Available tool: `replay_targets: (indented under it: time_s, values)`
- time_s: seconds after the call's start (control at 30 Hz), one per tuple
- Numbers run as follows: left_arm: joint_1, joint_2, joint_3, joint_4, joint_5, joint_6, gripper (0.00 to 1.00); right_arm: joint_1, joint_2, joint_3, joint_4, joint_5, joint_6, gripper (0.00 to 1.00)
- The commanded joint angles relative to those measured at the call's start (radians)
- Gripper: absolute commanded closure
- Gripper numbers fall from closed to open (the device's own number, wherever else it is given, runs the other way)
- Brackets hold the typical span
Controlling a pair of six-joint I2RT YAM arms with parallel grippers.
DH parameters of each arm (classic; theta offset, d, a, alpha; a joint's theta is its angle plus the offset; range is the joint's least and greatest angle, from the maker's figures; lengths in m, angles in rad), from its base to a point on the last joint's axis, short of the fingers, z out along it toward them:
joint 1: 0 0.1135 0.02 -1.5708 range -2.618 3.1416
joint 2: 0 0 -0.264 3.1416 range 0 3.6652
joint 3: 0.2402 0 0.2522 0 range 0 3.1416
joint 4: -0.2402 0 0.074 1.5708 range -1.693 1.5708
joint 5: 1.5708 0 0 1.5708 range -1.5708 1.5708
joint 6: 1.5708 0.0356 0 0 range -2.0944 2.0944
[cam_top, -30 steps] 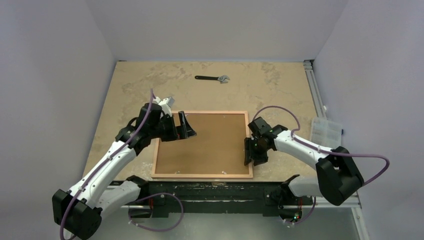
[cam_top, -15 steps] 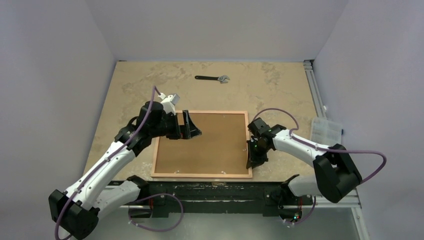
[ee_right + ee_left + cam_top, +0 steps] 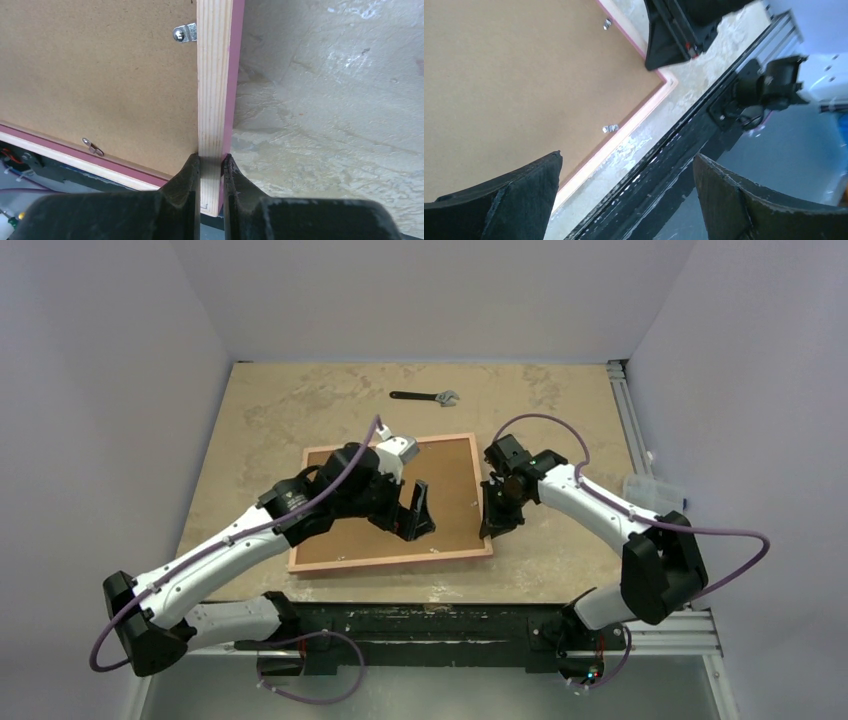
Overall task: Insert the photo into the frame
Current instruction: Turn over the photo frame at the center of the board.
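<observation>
The frame (image 3: pixel 390 561) is pinched at its right rail by the right gripper (image 3: pixel 211 165), prob to steady it, while the left gripper (image 3: pixel 626 170) is held spread over its backing board (image 3: pixel 499 75).

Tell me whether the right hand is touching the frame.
Touching. The right wrist view shows the right hand closed on the frame: its fingers press against both faces of the wood-and-pink side rail, with no gap visible.
</observation>
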Motion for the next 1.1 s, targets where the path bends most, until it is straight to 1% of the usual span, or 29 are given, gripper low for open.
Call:
replay_targets:
  time_s: [0.0, 0.17, 0.3, 0.43, 0.53, 0.63, 0.73, 0.97, 1.07]
  values:
    - [-0.143, 0.034, 0.061, -0.07, -0.192, 0.088, 0.0, -0.015, -0.014, 0.103, -0.056, -0.059, -0.029, 1.0]
    - [-0.348, 0.044, 0.064, -0.127, -0.457, 0.129, 0.01, -0.031, -0.012, 0.165, -0.109, -0.088, -0.05, 1.0]
    - [-0.483, 0.078, 0.065, -0.182, -0.628, 0.149, 0.02, -0.043, -0.023, 0.207, -0.147, -0.121, -0.063, 1.0]
    - [-0.6, 0.158, 0.097, -0.244, -0.814, 0.139, 0.03, -0.046, -0.039, 0.224, -0.167, -0.154, -0.065, 1.0]
    - [-0.677, 0.253, 0.142, -0.292, -0.942, 0.126, 0.03, -0.047, -0.055, 0.233, -0.182, -0.178, -0.066, 1.0]
    - [-0.728, 0.37, 0.195, -0.347, -1.039, 0.093, 0.03, -0.048, -0.073, 0.248, -0.202, -0.185, -0.066, 1.0]
    - [-0.759, 0.452, 0.225, -0.367, -1.081, 0.092, 0.03, -0.05, -0.088, 0.259, -0.219, -0.197, -0.066, 1.0]
    - [-0.766, 0.595, 0.259, -0.465, -1.222, 0.018, 0.06, -0.053, -0.117, 0.283, -0.248, -0.228, -0.066, 1.0]
    - [-0.764, 0.634, 0.264, -0.483, -1.267, -0.001, 0.12, -0.052, -0.127, 0.286, -0.254, -0.248, -0.065, 1.0]
